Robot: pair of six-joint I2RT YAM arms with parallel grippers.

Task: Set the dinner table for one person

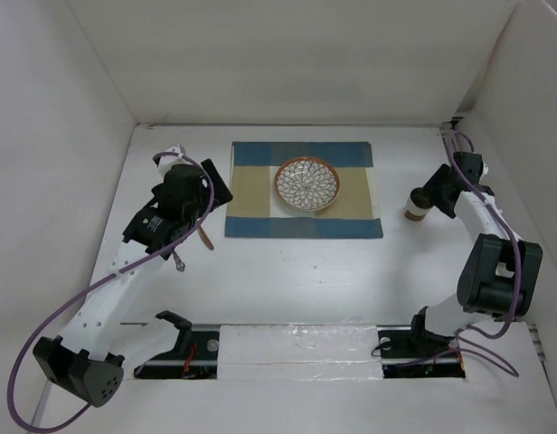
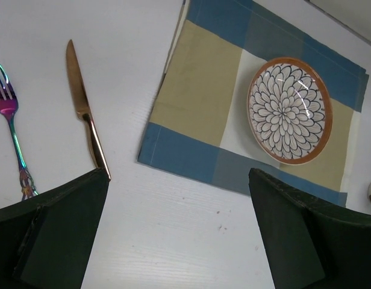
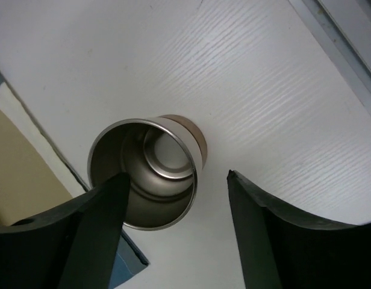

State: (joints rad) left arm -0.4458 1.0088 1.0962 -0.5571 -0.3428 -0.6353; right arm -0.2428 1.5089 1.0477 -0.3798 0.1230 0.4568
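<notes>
The white dinner table point(image 1: 287, 280) carries a blue-and-tan checked placemat point(image 1: 351, 212) with a flower-patterned plate point(image 1: 306, 183) on it. A copper knife point(image 2: 86, 111) and an iridescent fork point(image 2: 11, 120) lie left of the placemat point(image 2: 197, 96). My left gripper point(image 2: 179, 235) is open and empty, raised over the mat's left edge point(image 1: 213, 192). A steel cup point(image 3: 146, 174) stands upright right of the mat point(image 1: 414, 210). My right gripper point(image 3: 176, 223) is open just above it point(image 1: 425, 197), its left finger over the cup's mouth and its right finger outside the wall.
White wall panels point(image 1: 287, 63) close in the back and both sides. Both arm bases and a taped rail point(image 1: 297, 348) sit along the near edge. Purple cables point(image 1: 43, 334) loop beside each arm.
</notes>
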